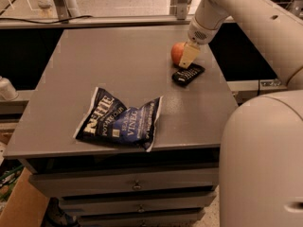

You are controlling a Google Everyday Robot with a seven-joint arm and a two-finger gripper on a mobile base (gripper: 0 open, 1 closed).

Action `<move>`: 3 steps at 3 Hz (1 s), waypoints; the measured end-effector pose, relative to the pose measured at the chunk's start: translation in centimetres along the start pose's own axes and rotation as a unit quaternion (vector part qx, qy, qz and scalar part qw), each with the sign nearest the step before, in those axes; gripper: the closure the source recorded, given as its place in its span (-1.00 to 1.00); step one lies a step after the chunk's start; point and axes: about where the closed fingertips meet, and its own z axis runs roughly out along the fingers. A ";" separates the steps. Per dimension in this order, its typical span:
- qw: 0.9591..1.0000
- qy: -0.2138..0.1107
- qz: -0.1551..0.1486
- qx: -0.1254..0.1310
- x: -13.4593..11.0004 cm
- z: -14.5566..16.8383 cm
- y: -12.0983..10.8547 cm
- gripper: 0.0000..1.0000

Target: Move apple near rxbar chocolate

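The red-orange apple point(176, 53) rests on the grey table top point(118, 74) at the far right. The black rxbar chocolate point(188, 74) lies just in front of it, close by. My gripper point(188, 56) hangs at the apple's right side, right above the bar's far end. One pale finger point(189, 54) shows against the apple and hides part of it.
A large dark blue chip bag point(119, 119) lies crumpled near the front edge of the table. Drawers sit under the table top. My white base point(265, 160) fills the lower right. A cardboard box point(19, 207) stands on the floor at the lower left.
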 end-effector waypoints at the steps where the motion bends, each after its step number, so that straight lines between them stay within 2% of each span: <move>1: 1.000 -0.007 0.001 -0.004 -0.7 0.2 0.0 0.65; 3: 1.000 -0.016 0.004 -0.009 -1.6 0.4 0.0 -0.30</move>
